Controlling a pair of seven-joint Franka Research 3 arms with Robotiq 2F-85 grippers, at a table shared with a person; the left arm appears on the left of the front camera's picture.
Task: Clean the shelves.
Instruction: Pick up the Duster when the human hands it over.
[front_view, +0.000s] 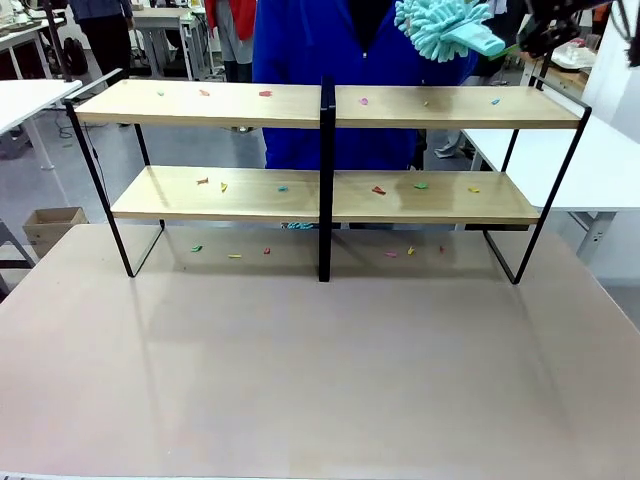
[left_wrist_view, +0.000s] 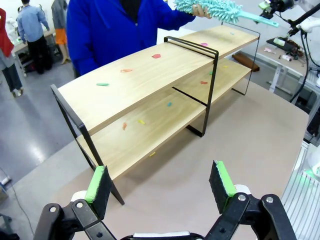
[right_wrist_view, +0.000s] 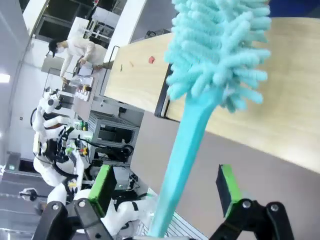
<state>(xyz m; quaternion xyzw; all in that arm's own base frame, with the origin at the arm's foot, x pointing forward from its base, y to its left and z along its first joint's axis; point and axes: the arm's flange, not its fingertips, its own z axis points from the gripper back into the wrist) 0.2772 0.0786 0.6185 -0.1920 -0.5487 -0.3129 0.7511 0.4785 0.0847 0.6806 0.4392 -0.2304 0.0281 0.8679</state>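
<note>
Green-padded right end effector (right_wrist_view: 165, 189) was found spread, the teal duster (right_wrist_view: 200, 107) handle lying ungripped between its pads (right_wrist_view: 226, 185). Handover was judged in hand; closure on the handle was required next. Littered shelves (front_view: 200, 103) stood on the desk (front_view: 300, 380).

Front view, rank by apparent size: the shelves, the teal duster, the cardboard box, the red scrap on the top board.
1. shelves
2. teal duster
3. cardboard box
4. red scrap
</note>
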